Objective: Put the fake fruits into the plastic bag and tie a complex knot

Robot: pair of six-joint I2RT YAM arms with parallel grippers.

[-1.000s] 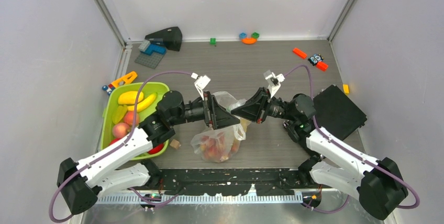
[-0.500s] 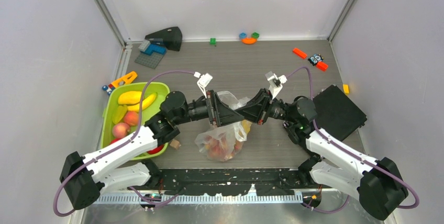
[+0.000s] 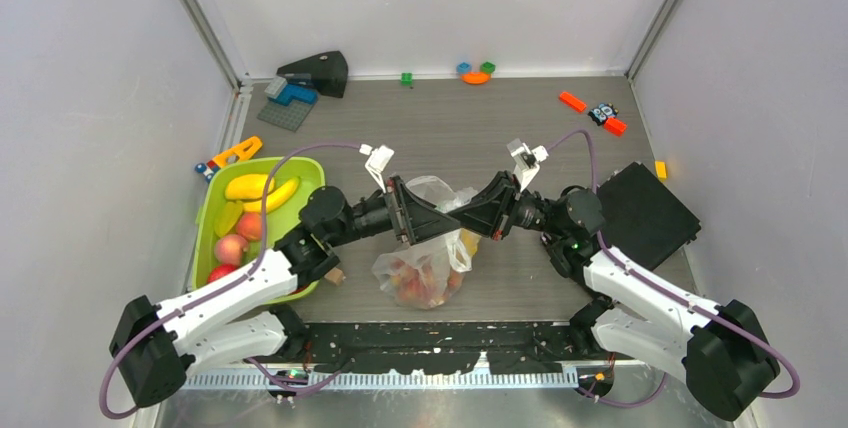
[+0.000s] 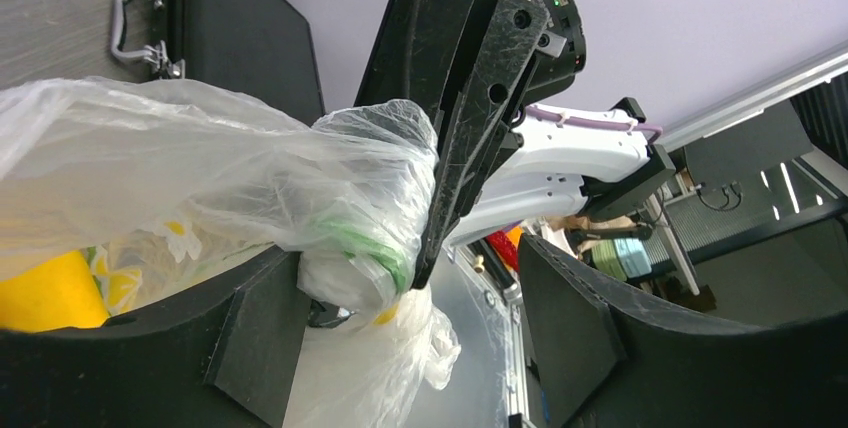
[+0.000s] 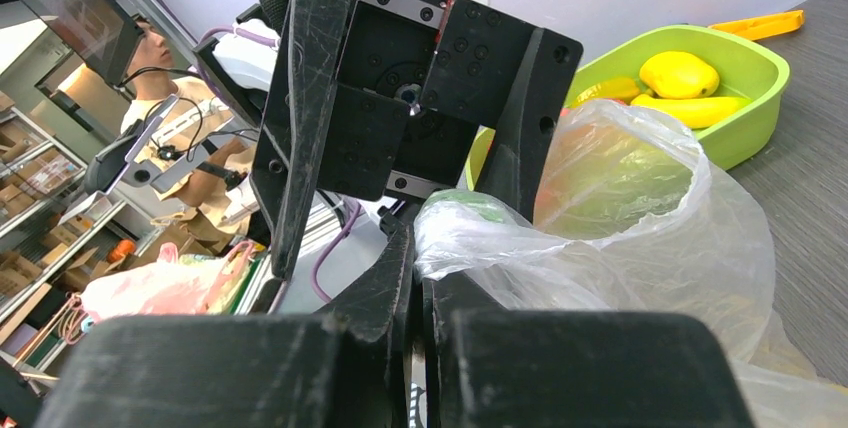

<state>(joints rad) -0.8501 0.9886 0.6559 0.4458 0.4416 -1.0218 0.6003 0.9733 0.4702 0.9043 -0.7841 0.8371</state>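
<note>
– Thin, crinkly transparent plastic bag (image 3: 425, 260): where does it sit?
– Near the middle of the grey bench (image 3: 500, 138), toward 6 o'clock, with red and peach-coloured glossy plastic fruits (image 3: 412, 286) heaped inside it.
– And the right end effector (image 3: 462, 210)?
– Clenched on a gathered bunch of the bag's upper plastic, reaching in from 3 o'clock.
– The left end effector (image 3: 452, 227)?
– Released. It comes in from 9 o'clock with its fingers spread wide, that bunch between them and the film touching one finger.
– Any fruit outside the bag?
– Yellow bananas (image 3: 270, 195) and a peach (image 3: 232, 248) lie in the lime-green plastic tray (image 3: 205, 238), at 9 o'clock of the bag.
</note>
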